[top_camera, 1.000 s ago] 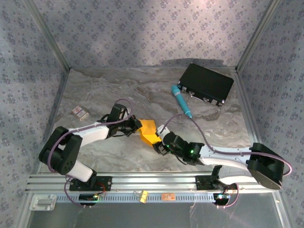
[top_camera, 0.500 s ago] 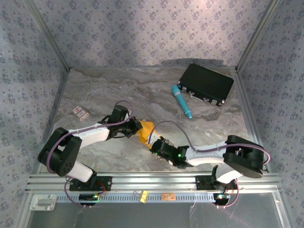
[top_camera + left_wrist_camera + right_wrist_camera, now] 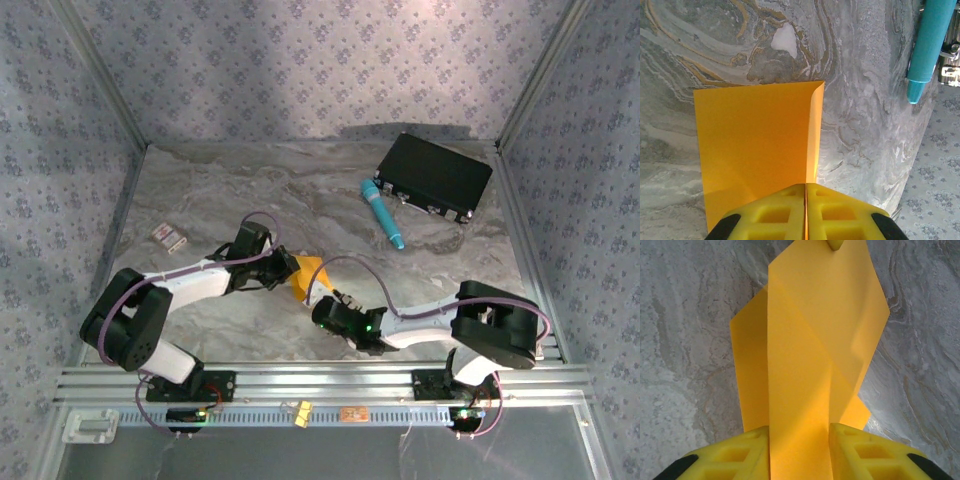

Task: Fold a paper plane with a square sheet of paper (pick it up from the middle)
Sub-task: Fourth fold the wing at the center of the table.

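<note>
- Nearest the bases, the right arm has drawn its elbow in from the far right and folded up tight. Over the last second this carried the right gripper point(image 3: 799, 434) a little leftwards and closer to the paper
- Its yellow fingers point(image 3: 727, 455) have narrowed and stand either side of a strip of the square sheet of paper point(image 3: 805, 340), which fills the gap between them. I cannot tell whether they squeeze it yet
- My read is that the right arm is taking its own hold so the two can work a fold between them
- Just beyond, the sheet is held between the two grippers near the middle of the table point(image 3: 230, 190). From above, less of it shows than a second ago
- It is bright orange-yellow and unmarked, with overlapping layers and a slanting crease on the right wrist's side, and a flat panel with a narrow turned-up flap on the left's. It is no dart yet
- The left gripper point(image 3: 805, 186) is clenched on the sheet's edge, the paper running into the seam between its pads
- Farther back lie a small card point(image 3: 168, 236), a teal pen point(image 3: 384, 212) and a black box point(image 3: 435, 176), well apart from the work
</note>
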You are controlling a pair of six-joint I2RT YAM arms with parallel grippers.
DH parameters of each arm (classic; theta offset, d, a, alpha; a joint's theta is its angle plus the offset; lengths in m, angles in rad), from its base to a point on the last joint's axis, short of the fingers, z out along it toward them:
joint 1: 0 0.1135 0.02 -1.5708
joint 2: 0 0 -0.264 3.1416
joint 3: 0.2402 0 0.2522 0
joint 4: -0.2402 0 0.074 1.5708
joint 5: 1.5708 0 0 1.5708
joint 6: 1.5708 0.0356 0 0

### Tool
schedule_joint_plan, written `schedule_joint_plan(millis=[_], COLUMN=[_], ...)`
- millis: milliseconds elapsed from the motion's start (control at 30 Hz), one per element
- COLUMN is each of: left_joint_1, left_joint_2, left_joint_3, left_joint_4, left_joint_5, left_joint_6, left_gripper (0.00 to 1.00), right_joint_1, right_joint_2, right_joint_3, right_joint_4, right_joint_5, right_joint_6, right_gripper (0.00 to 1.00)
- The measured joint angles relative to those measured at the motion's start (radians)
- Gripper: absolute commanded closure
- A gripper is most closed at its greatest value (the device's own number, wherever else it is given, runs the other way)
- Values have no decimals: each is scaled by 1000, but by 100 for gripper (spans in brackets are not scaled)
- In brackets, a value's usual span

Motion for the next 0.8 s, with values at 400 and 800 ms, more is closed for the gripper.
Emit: schedule_joint_plan(millis=[400, 800], left_joint_1=[0, 0], left_joint_2=[9, 11], left_joint_3=[11, 11], left_joint_4=[0, 0], left_joint_5=[0, 0], left_joint_6=[0, 0], left_gripper=[90, 90], right_joint_1=[9, 13], right_joint_2=[3, 2], right_joint_3=[-1, -8], right_joint_4=[-2, -12], right_joint_5=[8, 8], right_joint_6=[24, 54], right_gripper=[78, 81])
